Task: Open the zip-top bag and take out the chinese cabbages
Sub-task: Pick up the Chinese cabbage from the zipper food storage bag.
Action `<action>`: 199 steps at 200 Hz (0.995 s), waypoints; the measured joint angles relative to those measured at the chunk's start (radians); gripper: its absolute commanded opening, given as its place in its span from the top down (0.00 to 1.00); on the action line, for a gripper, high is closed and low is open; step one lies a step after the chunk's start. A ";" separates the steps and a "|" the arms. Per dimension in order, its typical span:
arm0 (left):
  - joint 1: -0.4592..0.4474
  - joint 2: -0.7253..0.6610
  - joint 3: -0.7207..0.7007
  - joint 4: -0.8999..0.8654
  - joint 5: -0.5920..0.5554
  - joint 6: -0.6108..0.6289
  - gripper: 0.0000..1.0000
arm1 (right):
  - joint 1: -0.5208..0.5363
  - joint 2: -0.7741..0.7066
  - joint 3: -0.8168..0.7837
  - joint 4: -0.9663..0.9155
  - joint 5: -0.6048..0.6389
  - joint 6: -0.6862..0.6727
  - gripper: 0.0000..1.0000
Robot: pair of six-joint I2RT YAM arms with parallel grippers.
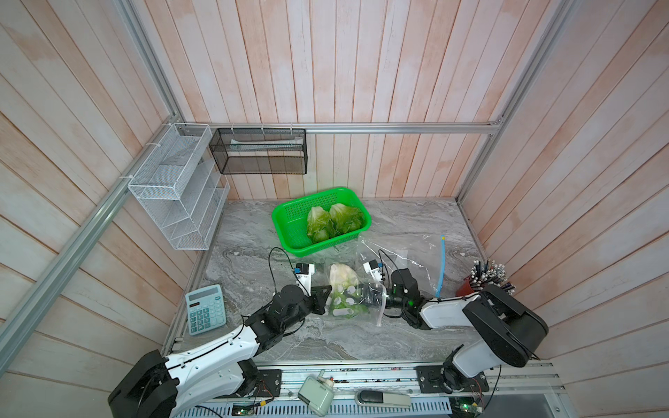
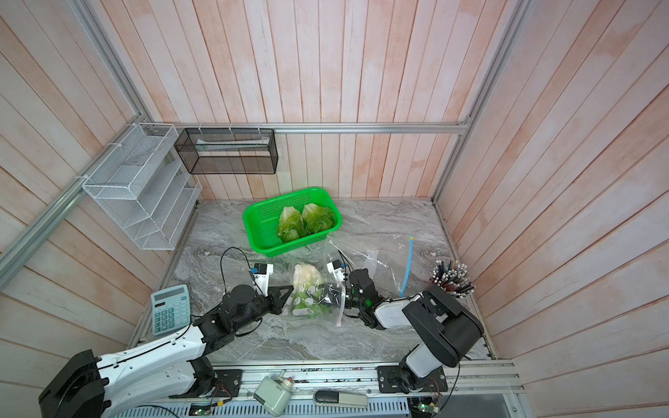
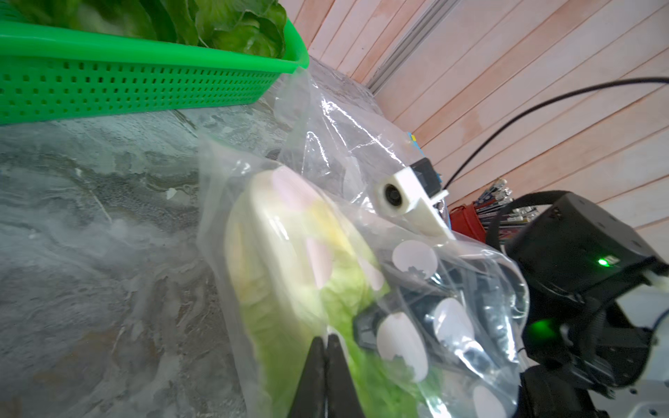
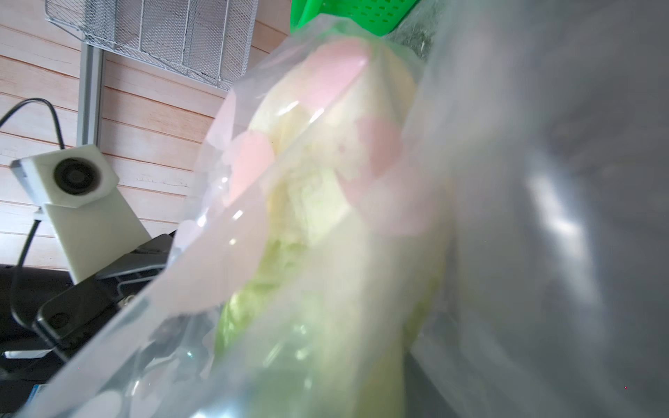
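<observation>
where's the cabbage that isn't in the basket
In both top views the cabbage lies inside the dotted clear bag at mid-table, between the left pincer and right pincer, on the robot's side of the green basket.

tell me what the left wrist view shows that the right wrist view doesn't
Only the left wrist view: two cabbages in the green basket, the red pen holder, and the left gripper shut at the zip-top bag. Only the right wrist view: the white wire rack on the wall. Both: the bagged cabbage and part of that basket.

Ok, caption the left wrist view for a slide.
Left gripper pinches the clear bag holding one cabbage; green basket beyond.
</observation>
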 measured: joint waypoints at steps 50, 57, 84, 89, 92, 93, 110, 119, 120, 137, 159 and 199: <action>0.002 0.024 0.051 -0.107 -0.063 0.012 1.00 | -0.009 -0.110 -0.002 -0.064 -0.013 -0.033 0.50; 0.002 0.029 0.055 -0.109 -0.065 0.015 1.00 | -0.011 -0.115 -0.002 -0.072 -0.014 -0.035 0.50; 0.004 0.039 0.060 -0.124 -0.084 0.019 1.00 | -0.017 -0.122 -0.002 -0.106 -0.016 -0.040 0.50; 0.006 0.038 0.060 -0.128 -0.088 0.019 1.00 | -0.019 -0.124 -0.002 -0.114 -0.017 -0.041 0.51; 0.008 0.037 0.060 -0.132 -0.090 0.019 1.00 | -0.022 -0.126 -0.002 -0.120 -0.019 -0.043 0.51; 0.008 0.037 0.060 -0.133 -0.091 0.019 1.00 | -0.022 -0.126 -0.002 -0.122 -0.019 -0.043 0.51; 0.022 0.023 0.060 -0.162 -0.109 0.018 1.00 | -0.036 -0.151 -0.006 -0.164 -0.024 -0.055 0.51; 0.028 0.004 0.060 -0.184 -0.120 0.018 1.00 | -0.045 -0.172 -0.008 -0.188 -0.027 -0.061 0.51; 0.029 0.003 0.060 -0.186 -0.121 0.018 1.00 | -0.046 -0.175 -0.009 -0.193 -0.028 -0.062 0.51; 0.036 -0.033 0.060 -0.224 -0.143 0.018 1.00 | -0.057 -0.219 -0.009 -0.228 -0.032 -0.071 0.52; 0.037 -0.051 0.060 -0.277 -0.172 0.015 1.00 | -0.068 -0.270 -0.013 -0.247 -0.037 -0.068 0.53; 0.047 -0.082 0.043 -0.367 -0.216 0.007 1.00 | -0.099 -0.383 -0.077 -0.329 -0.036 -0.062 0.53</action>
